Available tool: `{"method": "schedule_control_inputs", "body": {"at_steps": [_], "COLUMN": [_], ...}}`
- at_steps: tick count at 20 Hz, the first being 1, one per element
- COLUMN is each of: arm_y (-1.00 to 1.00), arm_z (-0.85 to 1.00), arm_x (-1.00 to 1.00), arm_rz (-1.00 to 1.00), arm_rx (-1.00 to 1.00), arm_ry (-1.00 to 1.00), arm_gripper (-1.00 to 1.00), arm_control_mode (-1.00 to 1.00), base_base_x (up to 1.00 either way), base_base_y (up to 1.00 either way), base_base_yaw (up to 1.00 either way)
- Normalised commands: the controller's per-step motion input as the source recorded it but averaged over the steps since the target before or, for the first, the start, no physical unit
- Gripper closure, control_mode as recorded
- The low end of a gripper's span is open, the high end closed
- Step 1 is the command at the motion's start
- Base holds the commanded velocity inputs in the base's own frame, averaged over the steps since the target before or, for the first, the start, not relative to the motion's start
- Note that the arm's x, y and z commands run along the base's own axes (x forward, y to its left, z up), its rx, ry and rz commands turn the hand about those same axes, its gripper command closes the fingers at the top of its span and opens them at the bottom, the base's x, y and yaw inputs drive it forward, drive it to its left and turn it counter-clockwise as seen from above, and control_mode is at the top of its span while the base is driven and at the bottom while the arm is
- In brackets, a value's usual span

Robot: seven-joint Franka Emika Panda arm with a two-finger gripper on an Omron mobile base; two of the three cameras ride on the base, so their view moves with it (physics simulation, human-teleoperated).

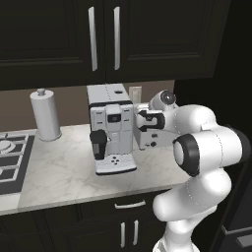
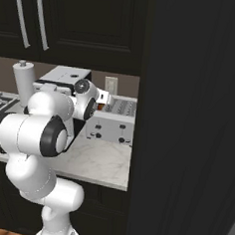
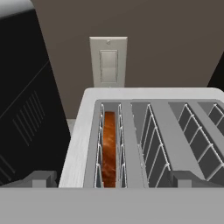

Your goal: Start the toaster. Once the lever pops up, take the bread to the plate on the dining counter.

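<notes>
The white-grey toaster (image 3: 144,131) stands at the right end of the marble worktop, seen from the side as the toaster (image 2: 114,123) with dark knobs on its front. The bread (image 3: 109,148), a brown slice, sits low in its leftmost slot. My gripper (image 3: 112,183) hovers just above the toaster's near edge. It is open wide, one fingertip to each side of the slots, with nothing between them. My hand (image 2: 102,99) hangs over the toaster's left end. The plate and the dining counter are out of view.
A tall white-and-black coffee machine (image 1: 112,130) stands directly left of the toaster. A paper towel roll (image 1: 45,115) and a stove (image 1: 10,157) lie further left. A wall switch (image 3: 108,61) is behind the toaster, and a tall dark cabinet (image 2: 189,120) walls off the right.
</notes>
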Motion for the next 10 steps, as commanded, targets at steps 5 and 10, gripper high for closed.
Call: {"method": "schedule_control_inputs", "body": {"at_steps": [5,10], "arm_y": [0.00,0.00], "arm_z": [0.00,0.00], "arm_x": [0.00,0.00], "arm_rz": [0.00,0.00], "arm_rx": [0.00,0.00], "arm_ry": [0.00,0.00], "arm_gripper": [-1.00,-1.00], "arm_control_mode": [-1.00,-1.00], "base_base_x": [0.00,0.00], "base_base_y": [0.00,0.00], "base_base_yaw": [0.00,0.00]}}
